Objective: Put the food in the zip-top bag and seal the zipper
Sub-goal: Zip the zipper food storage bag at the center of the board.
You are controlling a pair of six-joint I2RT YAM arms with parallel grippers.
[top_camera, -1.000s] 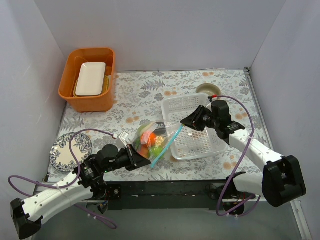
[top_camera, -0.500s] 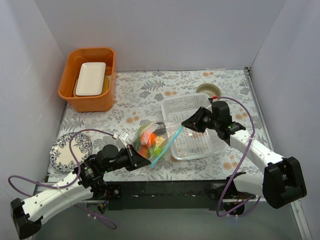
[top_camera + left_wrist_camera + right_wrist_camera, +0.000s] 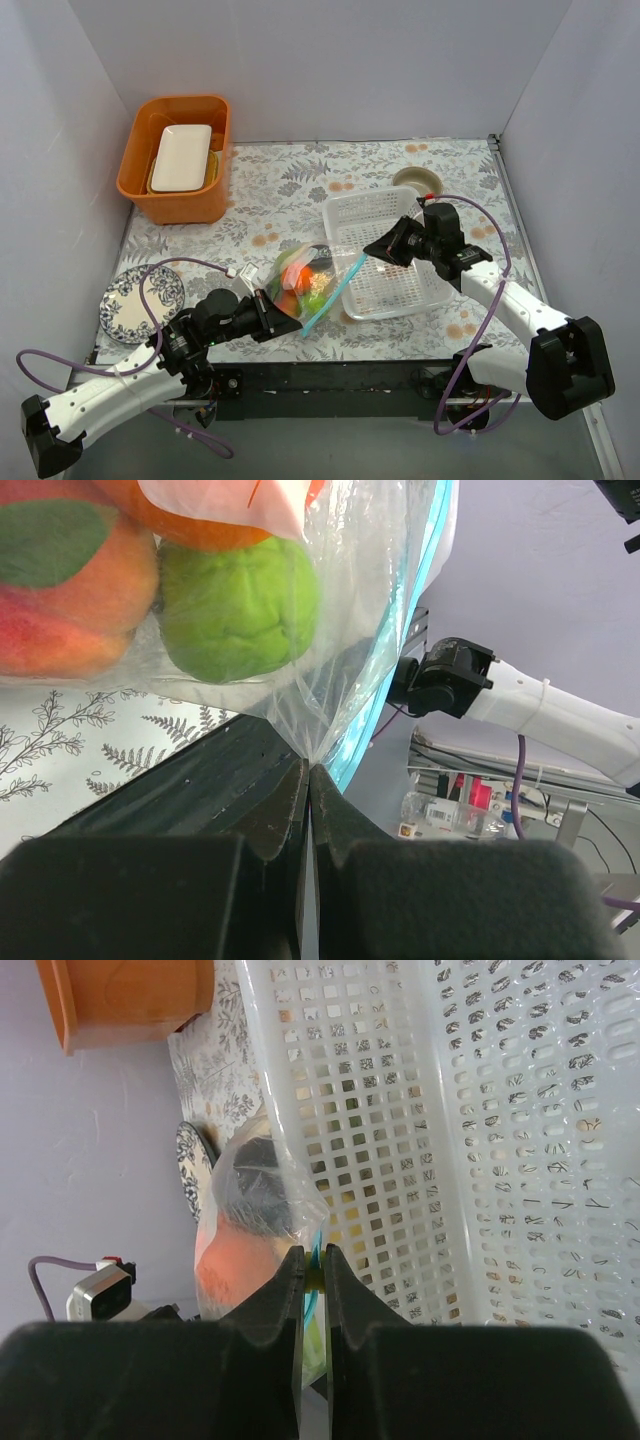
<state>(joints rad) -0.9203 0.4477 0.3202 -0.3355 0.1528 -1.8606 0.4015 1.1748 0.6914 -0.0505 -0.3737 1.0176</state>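
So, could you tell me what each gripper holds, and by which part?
Both hold the zip-top bag: the left gripper pinches clear film at the near end of the zipper; the right gripper pinches its far end.

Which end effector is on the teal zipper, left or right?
The right end effector: its jaws pinch the zipper by the white basket. The left end effector pinches clear film of the zip-top bag.

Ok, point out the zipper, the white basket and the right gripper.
zipper (image 3: 334, 291): top view, middle of teal strip.
white basket (image 3: 402, 290): top view, bare floor.
right gripper (image 3: 308, 1258): right wrist view, between fingertips.
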